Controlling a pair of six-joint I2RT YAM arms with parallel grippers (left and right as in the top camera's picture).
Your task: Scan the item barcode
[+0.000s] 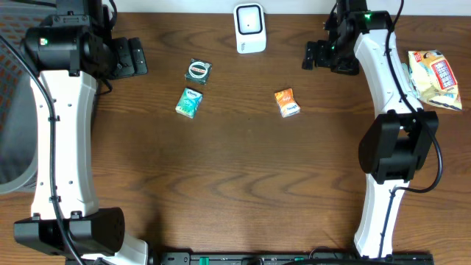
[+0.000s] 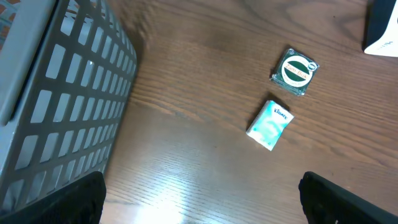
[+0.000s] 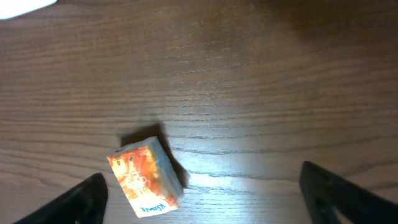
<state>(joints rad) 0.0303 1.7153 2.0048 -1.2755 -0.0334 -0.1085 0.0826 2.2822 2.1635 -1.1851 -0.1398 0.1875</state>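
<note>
On the brown wooden bench (image 1: 235, 184), 3 small items are laid out in front of a white scanner (image 1: 249, 28) that is stood at the far edge; an orange packet (image 1: 287, 103) is placed right of centre, a teal tissue packet (image 1: 189, 103) left of centre, and a round green-and-white item (image 1: 198, 70) in a dark wrapper just beyond the teal one, near it but apart. The left jaws are held wide, with nothing between them; their 2 dark fingers (image 2: 56, 202) are seen at the lower corners of the left wrist view, well short of the teal tissue packet, and a grey slatted basket (image 2: 68, 93) is seen to their side. The right jaws are also spread wide and nothing is gripped; in the right wrist view the orange packet is seen lying tilted on the bench ahead of the fingers (image 3: 348, 199), nearer the left-hand one in the picture, apart from them; a crinkled snack bag (image 1: 434, 79) is seen at the right edge of the bench, well apart from the rest.
</note>
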